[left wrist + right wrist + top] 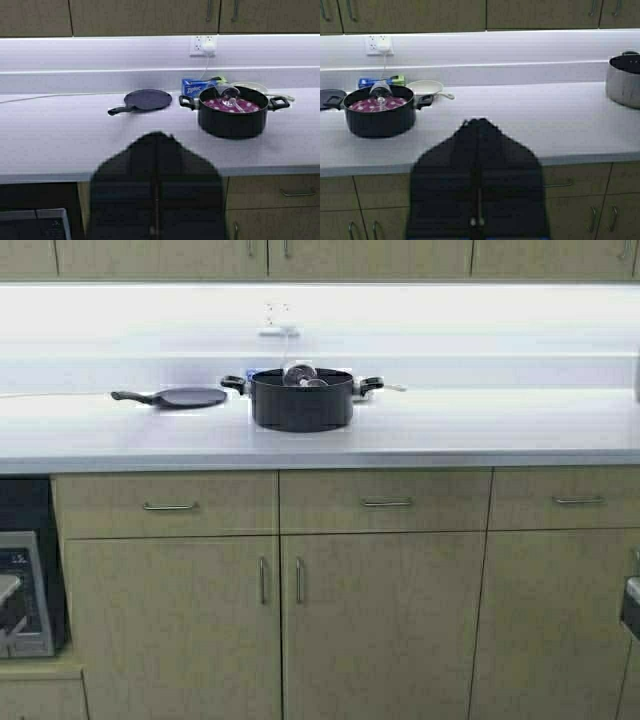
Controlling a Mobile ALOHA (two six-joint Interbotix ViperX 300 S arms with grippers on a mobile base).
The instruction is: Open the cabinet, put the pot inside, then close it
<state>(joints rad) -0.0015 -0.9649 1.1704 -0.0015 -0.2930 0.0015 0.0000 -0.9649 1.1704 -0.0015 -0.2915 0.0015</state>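
Note:
The black pot [300,400] stands on the white counter [480,430], glassware lying inside it and its two loop handles pointing sideways. It also shows in the left wrist view [232,117] and the right wrist view [380,117]. Above the counter, only the lower edge of the cabinet [160,258] shows; its two doors are closed and their bar handles sit side by side. My left gripper [157,134] is shut and empty, held low before the counter's front edge, left of the pot. My right gripper [479,120] is shut and empty too, low and to the pot's right.
A flat dark griddle pan [185,397] lies left of the pot. Behind the pot are a Ziploc box [197,88] and a white frying pan [425,87]. A steel pot [623,80] stands far right. Base cabinets [380,620] fill the front, with an appliance [25,590] at the left.

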